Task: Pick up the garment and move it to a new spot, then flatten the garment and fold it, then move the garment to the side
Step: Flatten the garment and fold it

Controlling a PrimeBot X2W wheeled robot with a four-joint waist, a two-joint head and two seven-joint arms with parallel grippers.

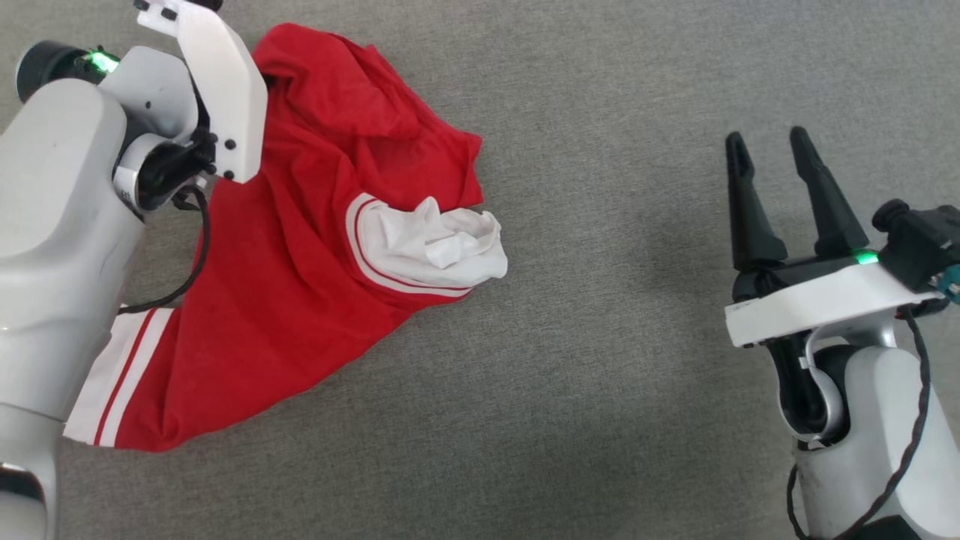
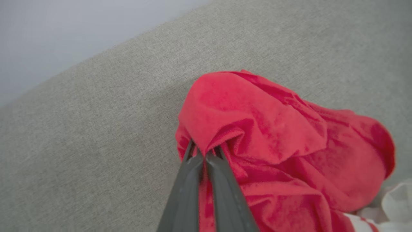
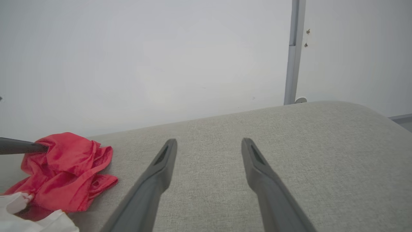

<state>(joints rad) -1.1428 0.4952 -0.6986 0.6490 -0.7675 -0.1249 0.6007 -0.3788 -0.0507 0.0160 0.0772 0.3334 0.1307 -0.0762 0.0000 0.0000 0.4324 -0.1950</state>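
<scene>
garment (image 1: 300, 247) – thin matt cloth | surface (image 1: 600, 375) – rough grey weave

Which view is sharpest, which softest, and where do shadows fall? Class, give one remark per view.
Head view: sharpest, evenly lit, a faint shadow on the grey surface beside the right hand. Left wrist view: softest; garment and left hand look blurred. Right wrist view: pale wall washed out, surface edge bowed.

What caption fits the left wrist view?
Left end effector shut on a fold of the red garment over grey upholstery.
</scene>
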